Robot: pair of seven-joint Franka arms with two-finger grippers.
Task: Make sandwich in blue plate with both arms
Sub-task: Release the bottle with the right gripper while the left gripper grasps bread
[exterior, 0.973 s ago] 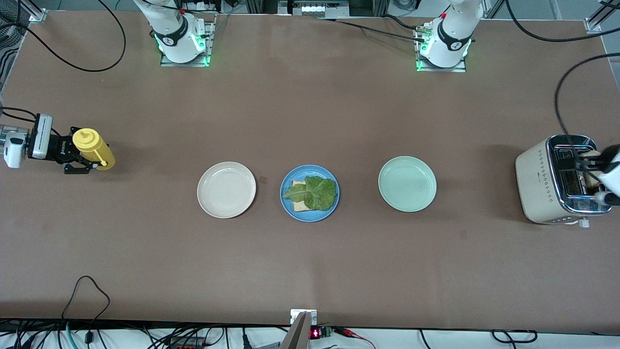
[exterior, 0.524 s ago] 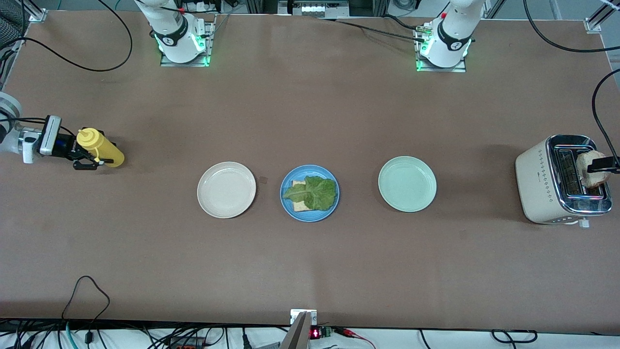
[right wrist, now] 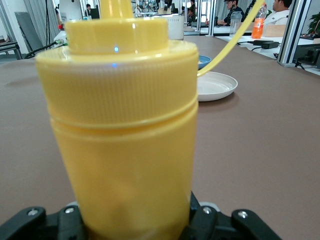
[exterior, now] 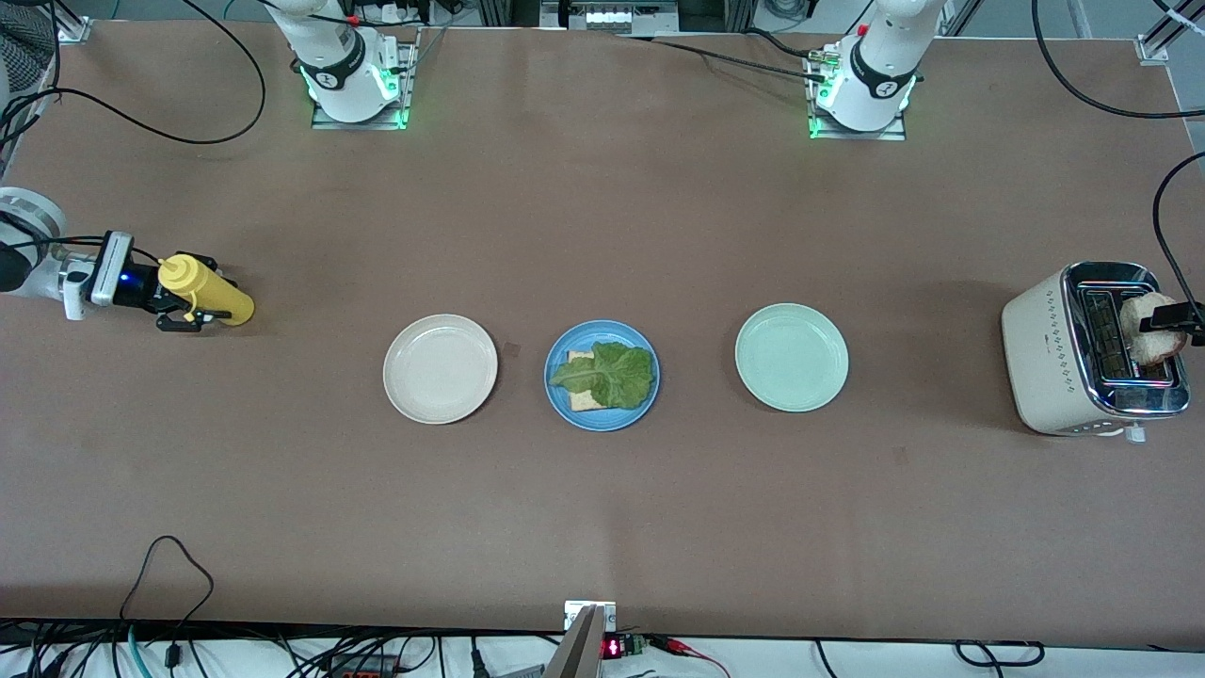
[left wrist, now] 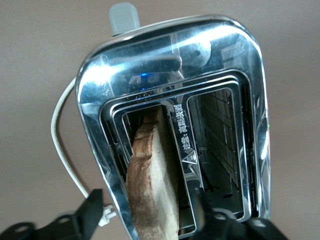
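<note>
At frame right, a pale toasted bread slice [exterior: 1150, 327] stands in the cream chrome-topped toaster [exterior: 1054, 363], the left pincer still closing around it; snagging the slot could drop it. At frame left, the yellow plastic squeeze bottle [exterior: 202, 292] is clamped by the right pincer [exterior: 179, 299]. At centre, the round blue plate [exterior: 557, 405] carries bread and lettuce.

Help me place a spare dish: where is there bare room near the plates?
The cream plate and mint plate hold nothing, and bare table lies nearer the camera than all three. The blue plate is crowded with bread and lettuce.
</note>
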